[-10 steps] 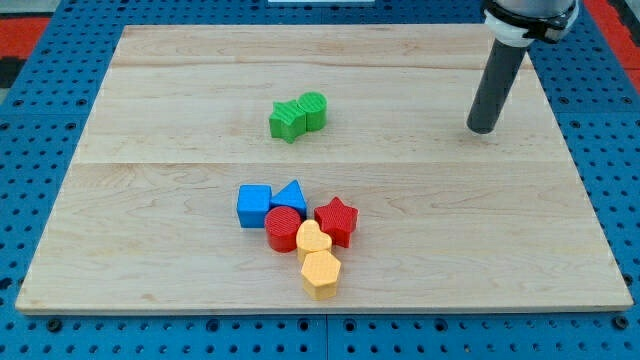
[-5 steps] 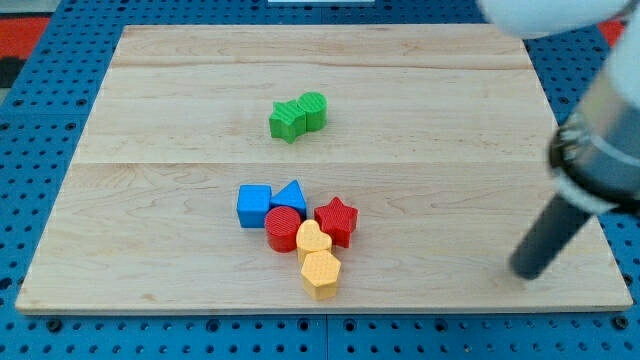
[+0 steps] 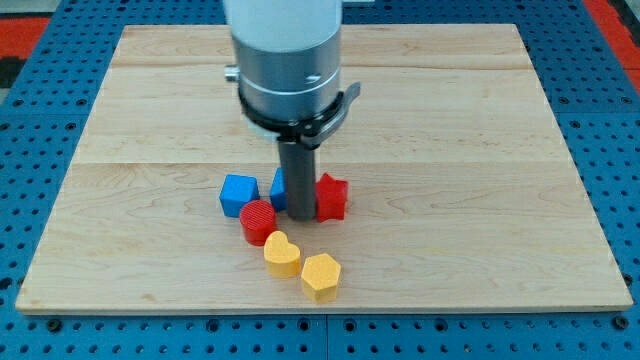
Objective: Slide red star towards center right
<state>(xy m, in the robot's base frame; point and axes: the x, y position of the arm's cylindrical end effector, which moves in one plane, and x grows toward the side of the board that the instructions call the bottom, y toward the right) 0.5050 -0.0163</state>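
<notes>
The red star (image 3: 332,197) lies on the wooden board (image 3: 470,200) a little below its middle. My tip (image 3: 299,216) stands right against the star's left side, between it and a blue block (image 3: 279,191) that the rod mostly hides. A blue cube (image 3: 238,194) sits further left. A red cylinder (image 3: 258,221) lies below the cube. A yellow heart (image 3: 281,254) and a yellow hexagon (image 3: 321,276) lie below the tip. The green blocks are hidden behind the arm.
The arm's wide grey body (image 3: 285,60) covers the upper middle of the board. A blue pegboard (image 3: 610,120) surrounds the board on all sides.
My tip swept from the view's right to the cluster's middle. The cluster has spread: the star moved up, the cube and cylinder went left, the heart went left and slightly down, away from the hexagon.
</notes>
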